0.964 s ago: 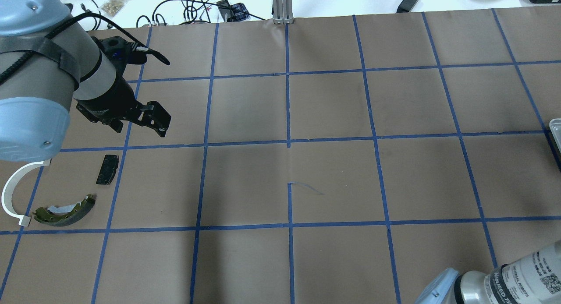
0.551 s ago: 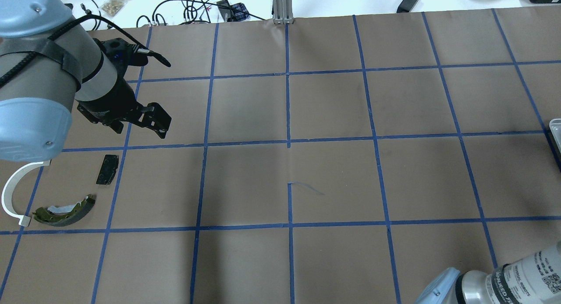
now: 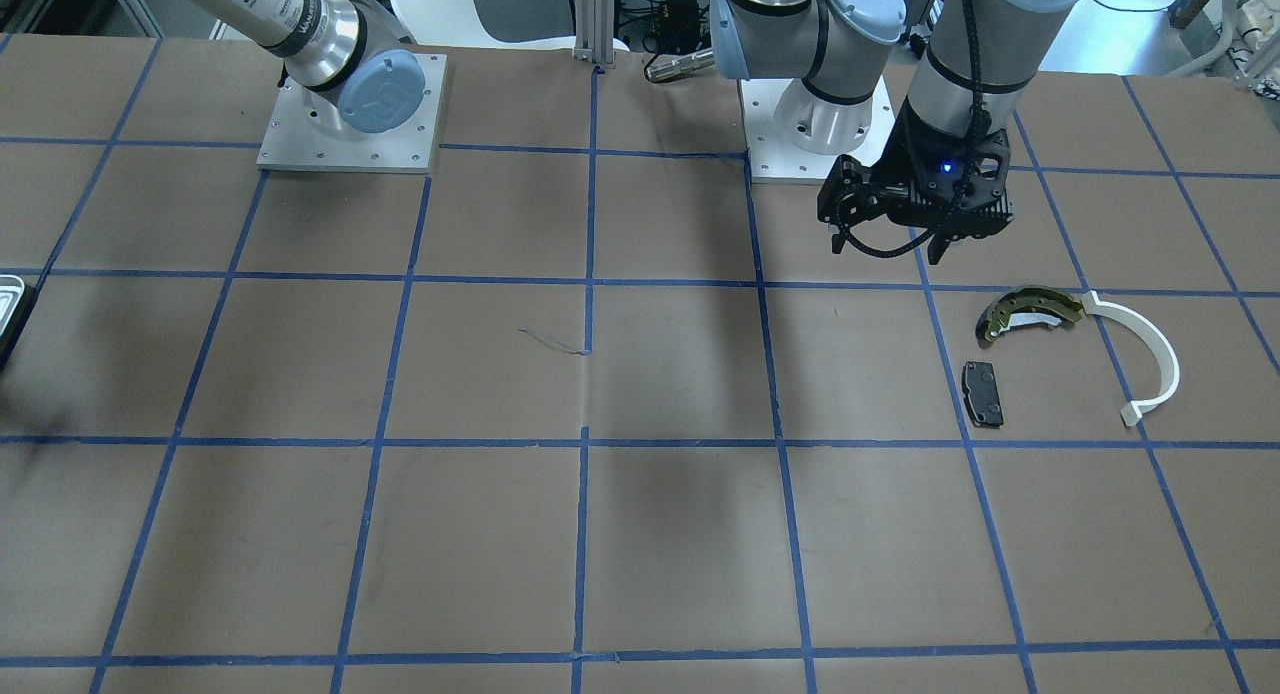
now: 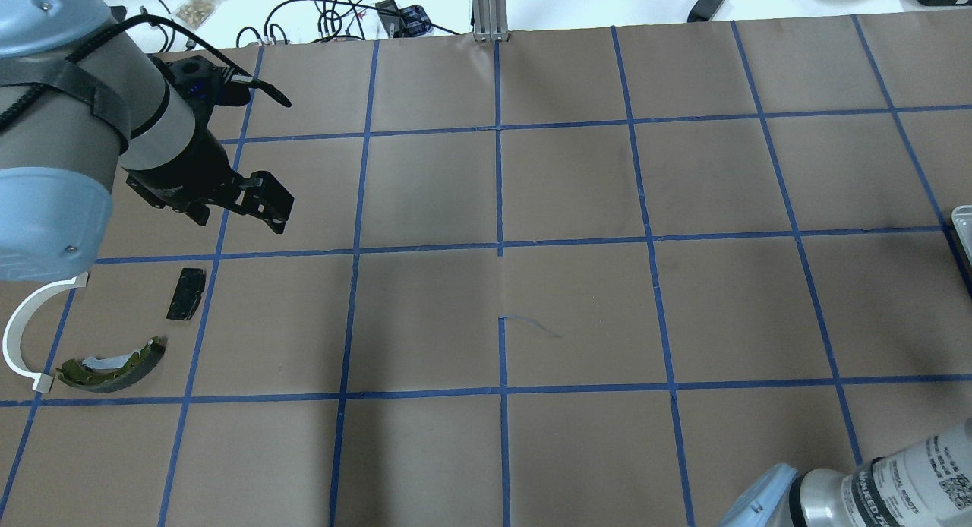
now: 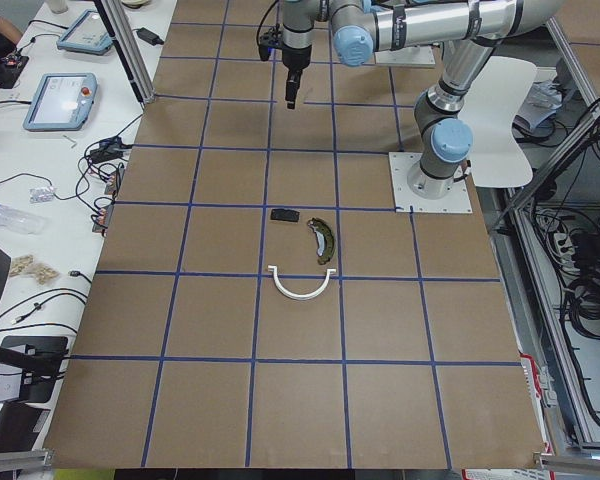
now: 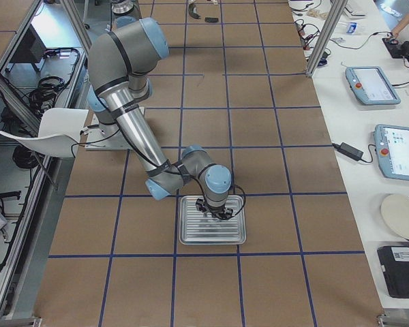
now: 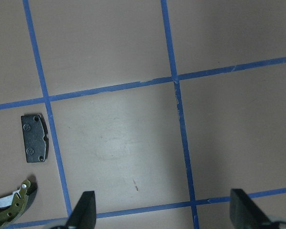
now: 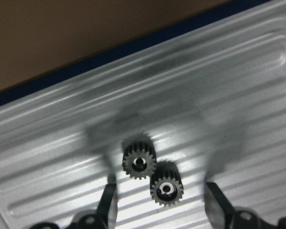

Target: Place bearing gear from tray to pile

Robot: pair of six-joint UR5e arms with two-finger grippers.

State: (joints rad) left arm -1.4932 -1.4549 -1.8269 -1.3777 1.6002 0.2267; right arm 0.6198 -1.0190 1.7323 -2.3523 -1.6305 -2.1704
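Silvery ridged tray (image 8: 229,86) holds two black gears (image 8: 138,162), touching | right gripper (image 8: 160,193) over tray, fingers spread astride gears, gripping nothing | left gripper (image 7: 163,212) spread, empty, well apart from tray, near pile (image 4: 114,364)

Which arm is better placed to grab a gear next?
Right: the right gripper hangs open over the tray, fingers flanking two gears. The left gripper is empty near the pile.

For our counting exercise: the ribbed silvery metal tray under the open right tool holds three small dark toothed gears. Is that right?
No. The ribbed silvery metal tray under the open right tool holds two small dark toothed gears, not three; the right wrist view shows it.
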